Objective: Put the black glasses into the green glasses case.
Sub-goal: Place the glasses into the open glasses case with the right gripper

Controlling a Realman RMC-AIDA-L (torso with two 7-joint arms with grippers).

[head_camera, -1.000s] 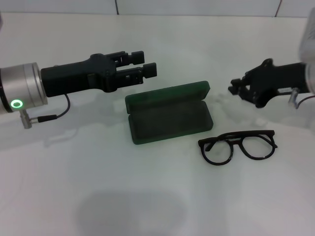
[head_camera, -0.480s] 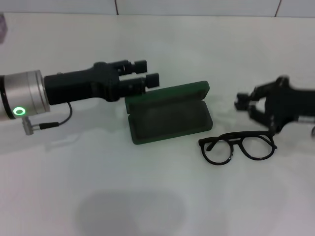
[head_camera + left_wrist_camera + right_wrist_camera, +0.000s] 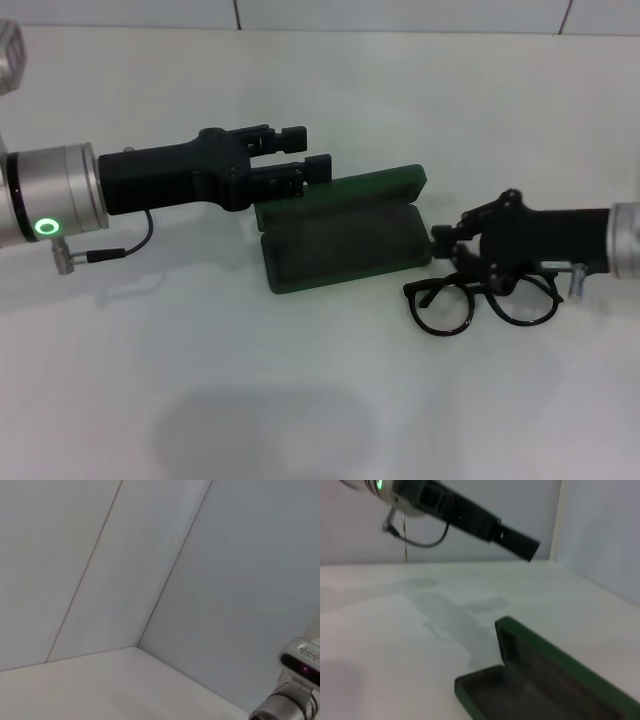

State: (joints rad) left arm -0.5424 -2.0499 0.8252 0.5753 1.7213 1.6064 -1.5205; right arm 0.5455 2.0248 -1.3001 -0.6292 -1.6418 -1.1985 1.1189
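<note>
Since a second ago the right gripper (image 3: 447, 250) has swung in low from the far right, fingers nearly closed, and now sits over the black glasses (image 3: 483, 297) near the case's right end. Those glasses lie on the counter (image 3: 300, 400). Left gripper (image 3: 305, 165), fingers wide open, hovers over the open green glasses case (image 3: 342, 243) at its far left corner.
</note>
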